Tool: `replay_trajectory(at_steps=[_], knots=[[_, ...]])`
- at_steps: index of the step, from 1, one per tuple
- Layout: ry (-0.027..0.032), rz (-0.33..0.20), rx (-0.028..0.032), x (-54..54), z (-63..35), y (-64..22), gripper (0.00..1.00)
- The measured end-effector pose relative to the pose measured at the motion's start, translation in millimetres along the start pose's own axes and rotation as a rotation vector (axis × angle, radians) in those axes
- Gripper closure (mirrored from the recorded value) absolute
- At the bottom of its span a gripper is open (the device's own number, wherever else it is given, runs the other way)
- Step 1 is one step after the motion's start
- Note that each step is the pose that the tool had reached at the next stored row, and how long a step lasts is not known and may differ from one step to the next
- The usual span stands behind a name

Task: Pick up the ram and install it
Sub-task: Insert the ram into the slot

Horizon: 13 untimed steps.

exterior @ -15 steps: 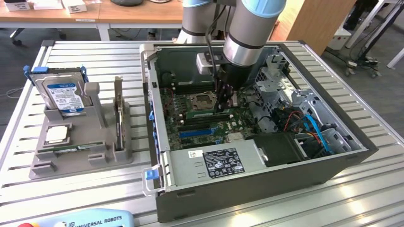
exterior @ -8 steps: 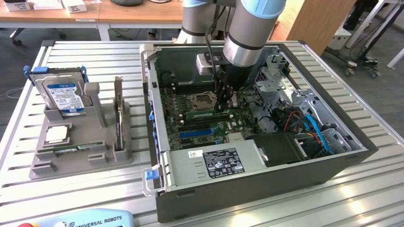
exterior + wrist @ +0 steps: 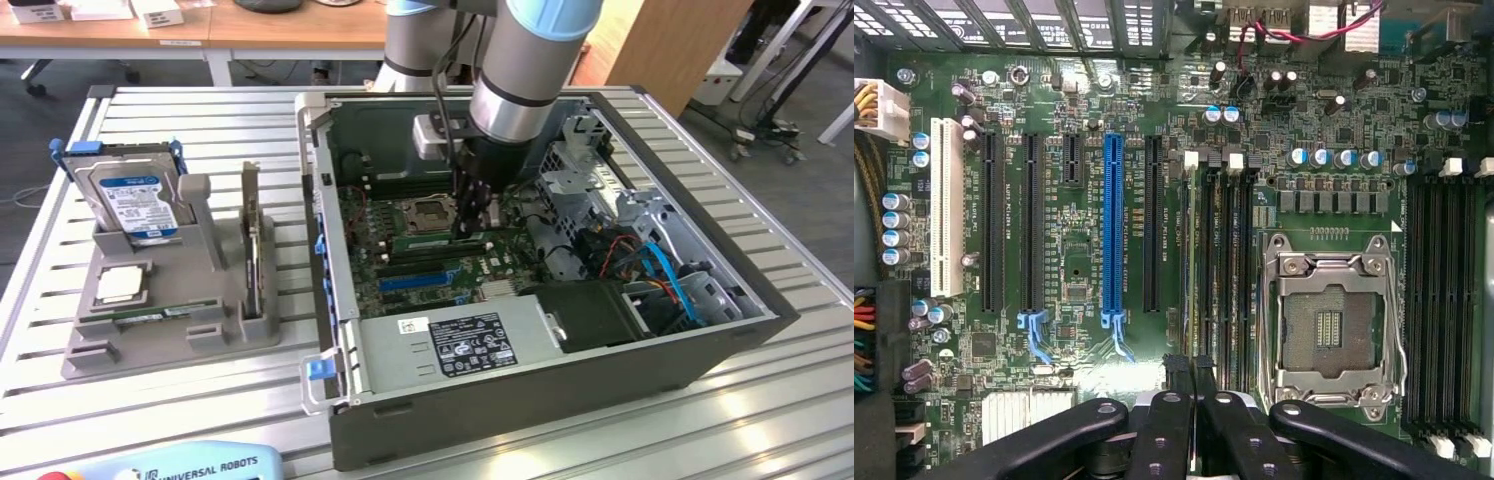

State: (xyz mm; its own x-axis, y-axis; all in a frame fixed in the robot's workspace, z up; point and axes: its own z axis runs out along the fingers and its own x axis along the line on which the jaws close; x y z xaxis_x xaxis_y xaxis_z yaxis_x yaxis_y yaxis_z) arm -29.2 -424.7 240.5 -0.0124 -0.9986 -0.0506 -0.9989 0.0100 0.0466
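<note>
Starting at the exterior view's left, you have a grey holder (image 3: 267, 325) on the slatted table (image 3: 40, 250). It carries a blue-labelled hard drive (image 3: 138, 205), a square processor chip (image 3: 120, 284) and one ram (image 3: 158, 314) stick lying flat in a front recess, with nothing touching it.

Moving right, the open computer case (image 3: 534, 400) stands with its motherboard (image 3: 400, 240) exposed. The arm (image 3: 514, 90) reaches down inside. The end effector (image 3: 470, 222) hangs low over the board, just beside the empty processor socket (image 3: 430, 213).

In the wrist view, the end effector (image 3: 1189, 365) sits over the bank of black memory slots (image 3: 1219, 250), with the processor socket (image 3: 1334, 320) alongside. Its fingers (image 3: 1164, 425) are pressed almost together. You cannot tell from these pictures whether a thin stick is pinched edge-on between them.

Assessment: the arm is placed at the slots, so the work appears to be at the installing stage. No stick can be confirmed as seated. Installation is not shown complete.
</note>
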Motion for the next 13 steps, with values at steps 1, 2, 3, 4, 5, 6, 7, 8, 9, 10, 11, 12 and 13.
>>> replay_trajectory(at_steps=[1,2,3,4,5,6,7,8,9,10,11,12,13], knots=[[-0.0001,0.0,0.0001,-0.1,0.2,0.0,0.89],[-0.0003,0.0,0.0001,-0.3,0.6,0.2,0.89],[-0.0003,0.0,0.0001,-0.6,0.9,0.3,0.89],[-0.0002,0.0,0.0,-0.8,1.2,0.3,0.89],[-0.0004,0.0,0.0,-1.1,1.5,0.3,0.89],[-0.0003,0.0,-0.0001,-1.2,1.6,0.3,0.89],[-0.0001,0.0,0.0,-1.3,1.7,0.3,0.89],[-0.0001,0.0,0.0001,-1.5,2.0,0.3,0.89],[-0.0001,0.0,0.0,-1.5,2.1,0.3,0.89],[0.0001,0.0,-0.0001,-1.5,2.1,0.3,0.89],[0.0002,0.0,-0.0001,-1.5,2.1,0.4,0.89],[0.0,0.0,0.0,-1.5,2.4,0.3,0.89],[-0.0002,0.0,0.0,-1.5,2.7,0.3,0.89]])
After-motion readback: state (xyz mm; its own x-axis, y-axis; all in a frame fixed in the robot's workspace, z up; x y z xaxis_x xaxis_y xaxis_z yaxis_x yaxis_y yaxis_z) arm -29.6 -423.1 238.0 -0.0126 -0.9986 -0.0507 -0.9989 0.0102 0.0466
